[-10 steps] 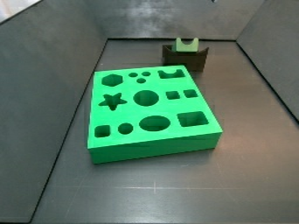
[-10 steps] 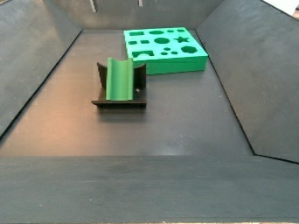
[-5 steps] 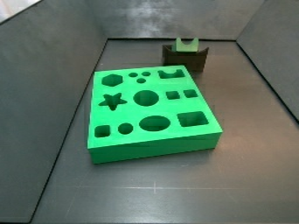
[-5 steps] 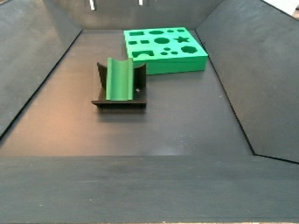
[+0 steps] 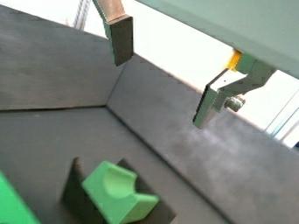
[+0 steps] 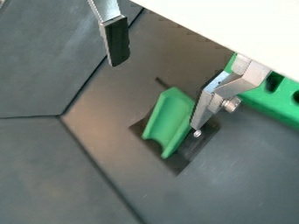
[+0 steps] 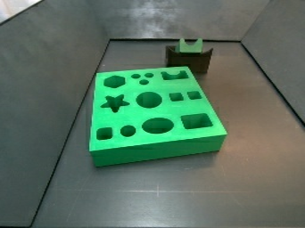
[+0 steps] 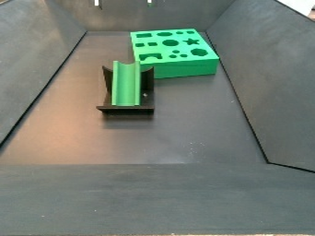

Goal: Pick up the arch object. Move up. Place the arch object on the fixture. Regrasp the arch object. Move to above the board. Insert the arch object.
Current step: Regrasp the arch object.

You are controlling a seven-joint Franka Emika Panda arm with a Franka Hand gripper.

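The arch object (image 7: 190, 45) (image 8: 125, 83), a small bright green piece, rests in the scooped top of the dark fixture (image 7: 191, 62) (image 8: 125, 110), with nothing holding it. Both wrist views look down on the arch object (image 5: 117, 188) (image 6: 167, 124) in the fixture (image 5: 76, 197) (image 6: 177, 164). My gripper (image 5: 163, 87) (image 6: 159, 89) hangs well above them, open. Its fingers (image 5: 121, 39) (image 6: 117, 44) stand far apart with nothing between them. The large green board (image 7: 155, 111) (image 8: 172, 51) with shaped cutouts lies flat beside the fixture.
Dark sloping walls (image 7: 48, 98) (image 8: 246, 83) enclose the grey floor on all sides. A corner of the board (image 6: 281, 101) shows past the fixture in a wrist view.
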